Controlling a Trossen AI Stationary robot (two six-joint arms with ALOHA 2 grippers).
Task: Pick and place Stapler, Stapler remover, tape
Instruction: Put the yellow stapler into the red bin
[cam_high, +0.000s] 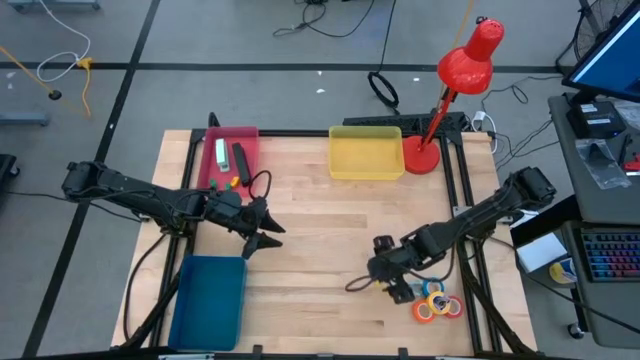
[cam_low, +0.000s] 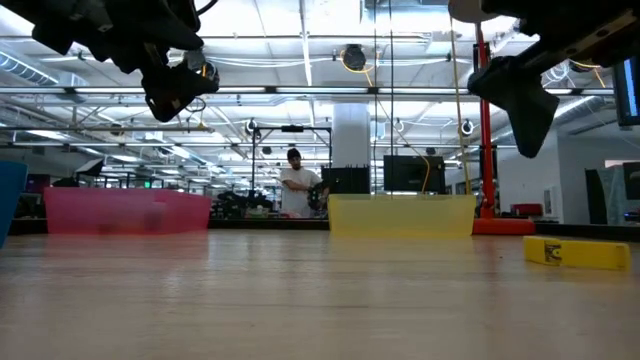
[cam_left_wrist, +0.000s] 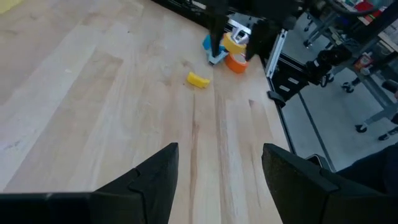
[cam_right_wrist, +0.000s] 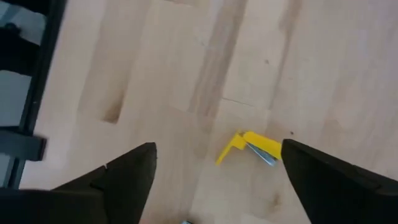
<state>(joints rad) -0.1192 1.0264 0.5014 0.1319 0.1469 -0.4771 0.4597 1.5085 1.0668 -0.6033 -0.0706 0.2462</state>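
Wooden worktop (cam_high: 320, 240) seen from above, with the yellow tray (cam_high: 366, 153) at its far edge as the reference landmark. The left arm reaches in from the side of the worktop away from the red lamp (cam_high: 460, 75) and lies nearly level, its wrist pointing toward the worktop's middle; the left claw (cam_high: 262, 228) hangs above bare wood, nearer the camera than the yellow tray and on the pink tray's (cam_high: 228, 158) side, its fingers (cam_left_wrist: 149, 180) partly open and holding nothing. The right arm comes in from the lamp side, bent at the elbow and angled down; the right claw (cam_high: 385, 272) is poised near the front edge, well apart from the yellow tray, its fingers (cam_right_wrist: 127, 171) wide apart and empty, directly over a small yellow stapler remover (cam_right_wrist: 249, 146) lying flat on the wood. The tape rolls (cam_high: 438, 305) in blue, orange, red and yellow are clustered just beside that claw, further from the yellow tray. The pink tray, beside the yellow tray along the far edge, holds a few small items. A blue tray (cam_high: 208, 300) sits at the front corner below the left arm.
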